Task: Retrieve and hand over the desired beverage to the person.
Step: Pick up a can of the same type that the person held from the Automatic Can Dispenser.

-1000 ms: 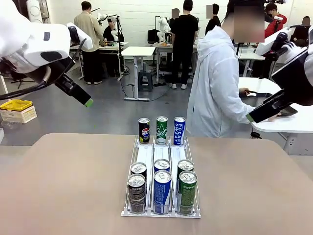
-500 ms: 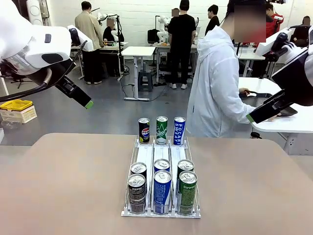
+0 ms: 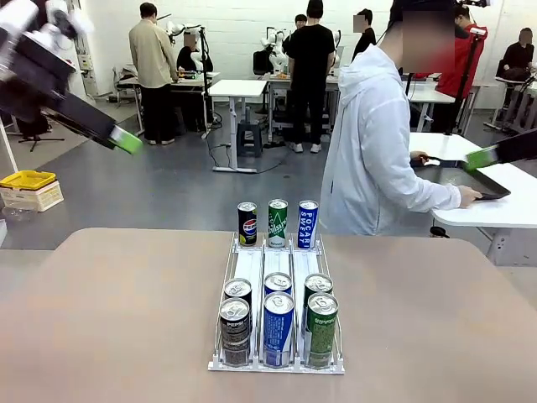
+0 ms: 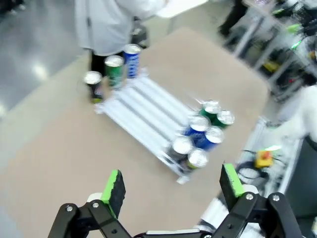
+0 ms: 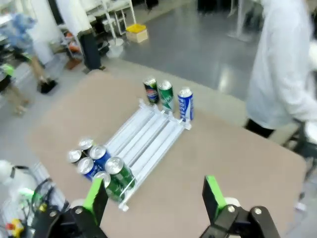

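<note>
Hovering well above the bench (image 3: 117,319), the left pincer (image 4: 172,183) and the right pincer (image 5: 155,194) both stand spread wide, holding nothing. A white three-lane rack (image 3: 277,267) lies mid-bench. At its far end three cans stand upright: a black Pepsi can (image 3: 247,223), a green can (image 3: 278,222) and a blue Pocari Sweat can (image 3: 308,224). A cluster of six cans (image 3: 278,323) fills its near end. The person (image 3: 369,143) in a white hooded jacket stands beyond the far edge, turned toward a side table (image 3: 470,220).

A rack (image 3: 250,264) is centred on the table (image 3: 109,319), six cans (image 3: 278,323) held at its lower end, three cans (image 3: 278,222) at its upper. The person (image 3: 369,151) is placed behind, upper right.
</note>
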`<state>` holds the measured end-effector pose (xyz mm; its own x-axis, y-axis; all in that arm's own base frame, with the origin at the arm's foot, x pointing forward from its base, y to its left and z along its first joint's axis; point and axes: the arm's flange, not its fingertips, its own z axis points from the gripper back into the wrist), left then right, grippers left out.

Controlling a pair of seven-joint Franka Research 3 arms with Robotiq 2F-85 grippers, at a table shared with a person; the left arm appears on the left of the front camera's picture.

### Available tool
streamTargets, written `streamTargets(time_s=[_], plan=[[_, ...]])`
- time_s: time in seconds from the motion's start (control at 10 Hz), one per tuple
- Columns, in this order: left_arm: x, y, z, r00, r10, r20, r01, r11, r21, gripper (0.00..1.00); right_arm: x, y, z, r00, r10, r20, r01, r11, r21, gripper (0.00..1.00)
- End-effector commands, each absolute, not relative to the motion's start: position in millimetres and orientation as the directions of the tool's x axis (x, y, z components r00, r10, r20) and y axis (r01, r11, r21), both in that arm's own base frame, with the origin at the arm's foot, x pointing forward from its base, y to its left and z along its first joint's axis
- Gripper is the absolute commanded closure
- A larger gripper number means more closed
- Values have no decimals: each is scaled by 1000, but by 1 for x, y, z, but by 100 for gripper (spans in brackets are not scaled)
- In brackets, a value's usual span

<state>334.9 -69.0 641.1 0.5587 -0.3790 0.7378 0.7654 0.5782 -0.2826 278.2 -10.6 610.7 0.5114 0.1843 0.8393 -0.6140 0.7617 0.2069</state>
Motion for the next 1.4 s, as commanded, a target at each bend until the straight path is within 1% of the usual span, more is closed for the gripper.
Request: streamTargets(time_s=[0.0, 0.2, 0.5, 0.8, 1.1, 1.3], plan=[[337, -35, 662, 669, -349, 657, 699, 597, -395, 0, 274, -49, 597, 580, 105, 808, -574, 756, 314, 0], [331, 0, 669, 703, -278, 654, 632, 667, -396, 0, 267, -76, 593, 604, 45, 796, -515, 784, 346, 0], [326, 43, 659, 738, -179, 651, 558, 704, -439, 0, 245, -96, 600, 595, 14, 804, -471, 816, 334, 0], [314, 60, 656, 752, -105, 651, 487, 754, -441, 0, 221, -111, 606, 611, 25, 791, -425, 854, 301, 0], [309, 84, 643, 776, -20, 631, 398, 791, -465, 0, 208, -121, 620, 600, -8, 800, -394, 868, 304, 0], [310, 91, 638, 783, 8, 622, 370, 798, -476, 0, 205, -118, 630, 603, 3, 798, -385, 877, 287, 0]])
